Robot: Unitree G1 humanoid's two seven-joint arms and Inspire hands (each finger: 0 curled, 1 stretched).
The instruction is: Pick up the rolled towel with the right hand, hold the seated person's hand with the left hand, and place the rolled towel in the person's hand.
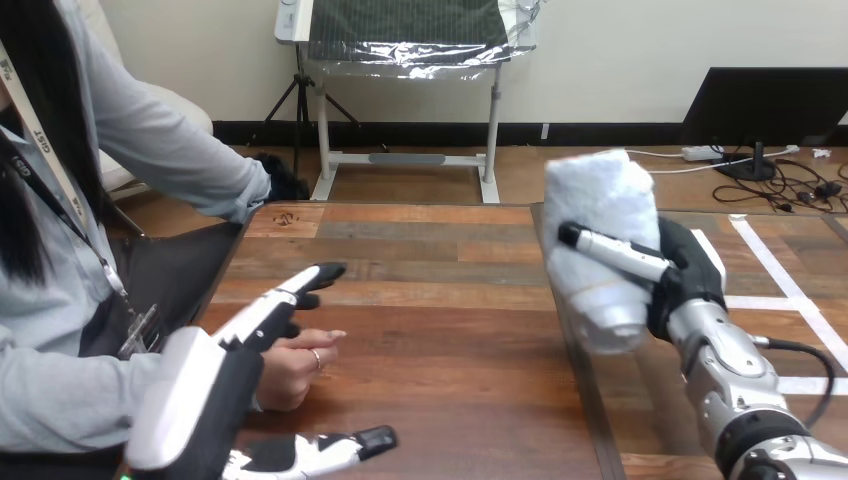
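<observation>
Above the wooden table (440, 300), the white rolled towel (600, 210) stands upright, clear of the tabletop, in the right hand (683, 275), whose fingers wrap round it. The left hand (210, 385) is spread, with the person's hand (295, 365) resting on the table between its straight fingers and thumb.

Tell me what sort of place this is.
Probably a robot care-practice bench: a wooden table, a seated person's hand resting on it, and the right hand gripping a rolled towel.
</observation>
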